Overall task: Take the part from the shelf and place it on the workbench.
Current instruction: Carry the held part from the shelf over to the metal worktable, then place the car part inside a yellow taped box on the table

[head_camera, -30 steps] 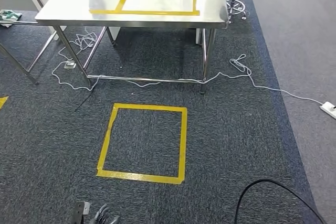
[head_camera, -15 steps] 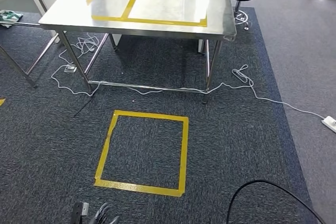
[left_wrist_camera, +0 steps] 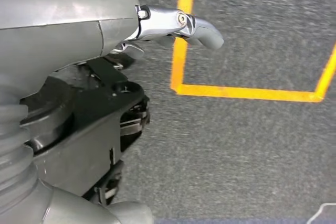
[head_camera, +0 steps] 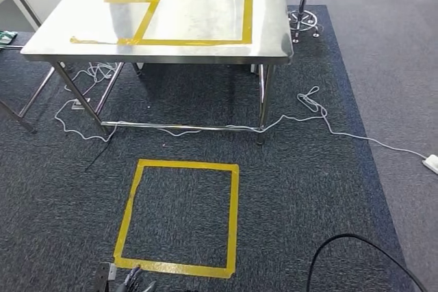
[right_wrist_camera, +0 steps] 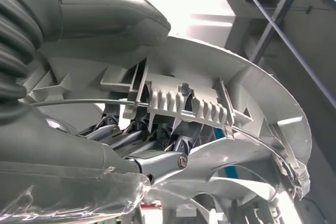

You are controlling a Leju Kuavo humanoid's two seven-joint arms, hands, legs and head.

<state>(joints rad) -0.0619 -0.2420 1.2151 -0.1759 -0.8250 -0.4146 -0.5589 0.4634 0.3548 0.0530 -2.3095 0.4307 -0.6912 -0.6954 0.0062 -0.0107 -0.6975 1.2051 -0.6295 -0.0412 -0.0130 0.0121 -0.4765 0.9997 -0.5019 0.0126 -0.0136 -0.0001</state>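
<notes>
Dark grey carpet floor [head_camera: 320, 189], wide open ahead of left hand [left_wrist_camera: 99, 124]; yellow tape square [head_camera: 178, 217] just beyond its fingers [left_wrist_camera: 198, 27], spread, holding nothing. Steel surface [head_camera: 268, 29] farther on, yellow-taped. Right hand [right_wrist_camera: 130, 156] fingers clasp pale grey ribbed curved plastic part [right_wrist_camera: 245, 103].

The right hand [right_wrist_camera: 130, 145] fills the left and lower left of the frame, its thumb across the top and fingers [right_wrist_camera: 166, 162] below gripping a large curved grey plastic part [right_wrist_camera: 253, 108] with ribbed fins, while metal shelf rails [right_wrist_camera: 277, 19] cross the upper right
</notes>
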